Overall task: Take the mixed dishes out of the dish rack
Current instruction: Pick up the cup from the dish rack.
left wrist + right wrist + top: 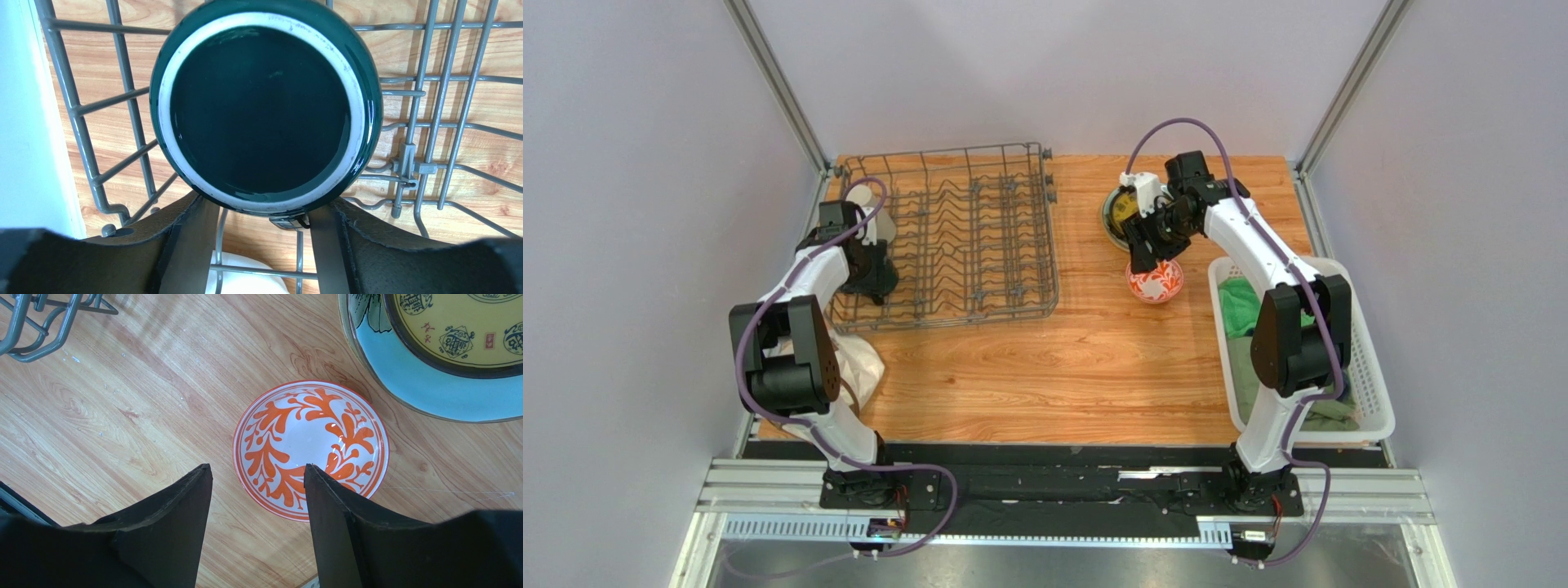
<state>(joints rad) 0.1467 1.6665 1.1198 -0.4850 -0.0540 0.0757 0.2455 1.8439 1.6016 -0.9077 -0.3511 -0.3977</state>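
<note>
**Top view.** The dish rack (pixel 952 239) is recorded at the far left of the table. The left gripper (pixel 874 279) is lowered inside the rack's left end. The small red-and-white bowl (pixel 1156 282) sits on the wood to the right of the rack, well apart from it. The right gripper (pixel 1154 251) is held directly over the bowl.

**Left wrist.** The dark green mug (pixel 264 110) is seen base-up inside the rack, near its left wire side. The fingers (pixel 184 245) are spread wide, with their tips at the mug's near edge. Contact cannot be told, and nothing is clamped between them.

**Right wrist.** The fingers (pixel 166 533) are parted over the bowl, and nothing is held. The yellow-and-dark patterned plate (pixel 460 331) is stacked on the pale green flowered plate (pixel 417 392). Both lie beyond the bowl, right of the rack.
</note>
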